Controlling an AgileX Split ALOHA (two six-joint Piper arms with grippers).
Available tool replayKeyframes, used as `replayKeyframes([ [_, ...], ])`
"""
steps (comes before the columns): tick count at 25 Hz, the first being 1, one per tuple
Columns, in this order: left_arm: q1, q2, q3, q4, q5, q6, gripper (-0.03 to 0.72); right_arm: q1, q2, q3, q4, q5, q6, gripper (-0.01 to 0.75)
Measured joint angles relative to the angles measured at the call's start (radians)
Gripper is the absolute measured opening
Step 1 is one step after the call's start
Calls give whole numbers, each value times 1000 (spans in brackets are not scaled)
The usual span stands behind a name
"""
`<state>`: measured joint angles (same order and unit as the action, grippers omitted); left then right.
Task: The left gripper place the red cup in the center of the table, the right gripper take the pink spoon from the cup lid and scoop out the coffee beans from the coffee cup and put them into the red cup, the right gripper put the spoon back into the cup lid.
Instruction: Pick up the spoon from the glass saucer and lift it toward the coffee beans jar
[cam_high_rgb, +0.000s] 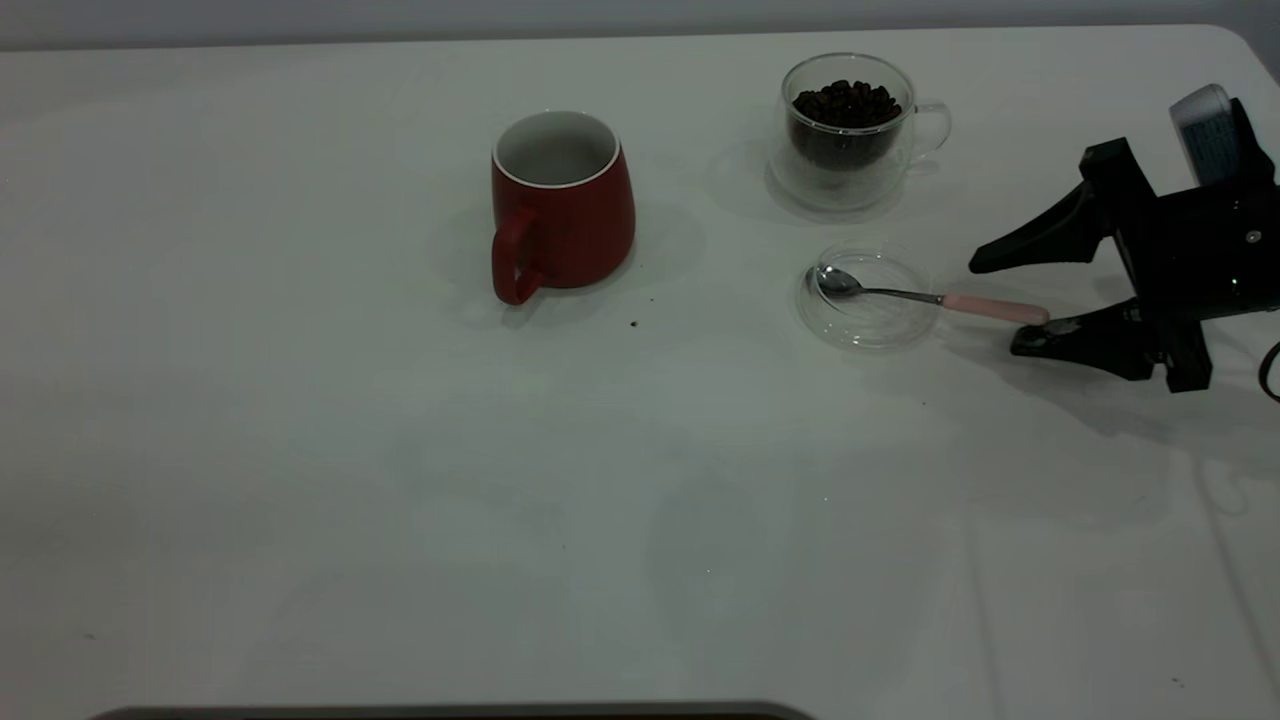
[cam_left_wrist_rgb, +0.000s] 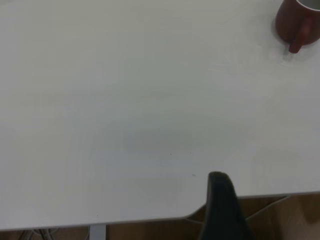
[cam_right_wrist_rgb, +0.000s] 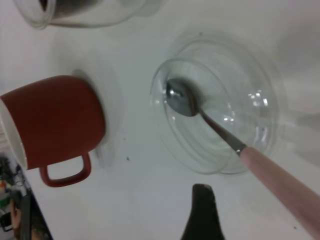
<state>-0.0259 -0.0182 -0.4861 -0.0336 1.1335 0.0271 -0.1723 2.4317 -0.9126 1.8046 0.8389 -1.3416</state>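
Observation:
The red cup (cam_high_rgb: 565, 215) (cam_left_wrist_rgb: 300, 22) (cam_right_wrist_rgb: 55, 120) stands upright and empty near the middle of the table (cam_high_rgb: 400, 450), handle toward the front. To its right, the coffee cup (cam_high_rgb: 850, 130) (cam_right_wrist_rgb: 80, 12) holds coffee beans (cam_high_rgb: 846, 103). In front of it lies the cup lid (cam_high_rgb: 905, 330) (cam_right_wrist_rgb: 250, 100) with the pink spoon (cam_high_rgb: 900, 293) (cam_right_wrist_rgb: 220, 130) in it, bowl on the lid, handle pointing right. My right gripper (cam_high_rgb: 994, 308) is open at the handle's end, its jaws on either side and off it. Only one finger (cam_left_wrist_rgb: 221, 200) of my left gripper shows, by the table's edge.
A dark speck (cam_high_rgb: 634, 323) lies on the table just in front of the red cup. The table's far right corner is rounded behind the right arm. The left half and front of the white top are bare.

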Motion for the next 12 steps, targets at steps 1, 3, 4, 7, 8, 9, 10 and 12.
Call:
replayKeyframes([
  [1,0,0,0,0,0,0,529,0,3,0,0,4,-7,616],
  [3,0,0,0,0,0,0,529,0,7,0,0,13,-25,573],
  [4,0,0,0,0,0,0,529,0,8,0,0,16,-35,549],
  [7,0,0,0,0,0,0,529,0,8,0,0,31,-49,475],
  [8,0,0,0,0,0,0,529,0,8,0,0,38,-54,454],
  [9,0,0,0,0,0,0,529,0,8,0,0,46,-60,428],
  [10,0,0,0,0,0,0,529,0,8,0,0,53,-66,402],
  [12,0,0,0,0,0,0,529,-2,8,0,0,60,-73,351],
])
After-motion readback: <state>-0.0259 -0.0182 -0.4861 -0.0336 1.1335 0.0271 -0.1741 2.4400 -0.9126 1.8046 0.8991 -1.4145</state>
